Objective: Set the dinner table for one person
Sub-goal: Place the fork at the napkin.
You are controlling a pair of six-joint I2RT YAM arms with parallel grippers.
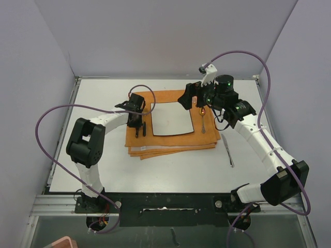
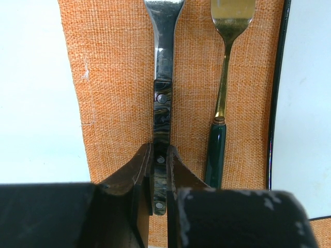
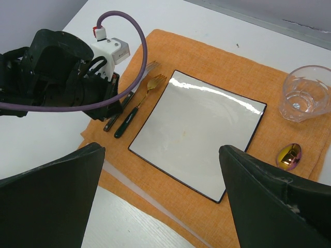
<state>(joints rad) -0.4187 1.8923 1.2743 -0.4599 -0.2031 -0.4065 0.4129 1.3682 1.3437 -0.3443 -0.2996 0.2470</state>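
Left wrist view has the left hand (image 2: 160,151) pinched narrow on the riveted handle of the silver fork (image 2: 163,77), which lies flat on the orange placemat (image 2: 114,103) with the gold fork (image 2: 226,77) just beside it at 3 o'clock. Best to part the fingers gently and rise straight, so neither fork skews. The right hand (image 3: 160,150) hovers wide and empty near the plate (image 3: 196,124). The pale counter (image 1: 103,175) spreads under everything, with a slim utensil (image 1: 228,152) at the plate's 4 o'clock.
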